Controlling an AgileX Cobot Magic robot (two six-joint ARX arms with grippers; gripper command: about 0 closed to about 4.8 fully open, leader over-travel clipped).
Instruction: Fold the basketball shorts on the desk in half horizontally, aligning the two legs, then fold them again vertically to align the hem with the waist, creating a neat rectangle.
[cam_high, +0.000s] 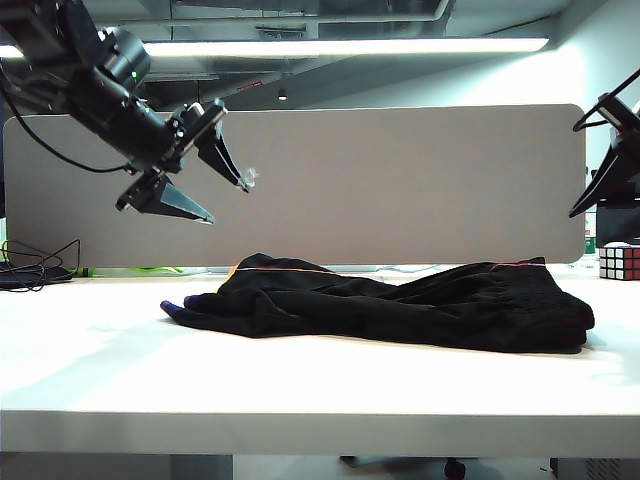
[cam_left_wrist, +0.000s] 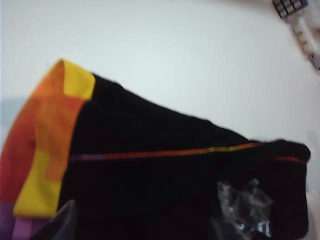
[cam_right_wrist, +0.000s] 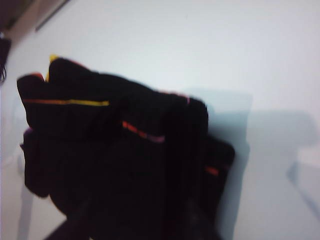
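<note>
The shorts (cam_high: 400, 305) lie as a low black heap on the white desk (cam_high: 120, 370), right of the middle and back from the front edge. Behind the desk stands a grey divider (cam_high: 400, 180), with a ceiling light strip (cam_high: 340, 46) above it. A Rubik's cube (cam_high: 618, 262) sits at the desk's far right and black cables (cam_high: 35, 265) at its far left.

The left gripper (cam_high: 225, 200) hangs high over the left of the desk, well above the cloth, angled down toward the right; its jaws stand wide apart and hold nothing. The right gripper (cam_high: 610, 150) is raised at the right edge, only partly in the picture; its jaws look parted and empty, but how wide I cannot tell.

In the left wrist view the hem (cam_left_wrist: 45, 150) shows yellow, orange, red and purple blocks, and a thin orange stripe (cam_left_wrist: 175, 152) runs along the black fabric. The right wrist view is blurred, showing rumpled black folds (cam_right_wrist: 125, 160).
</note>
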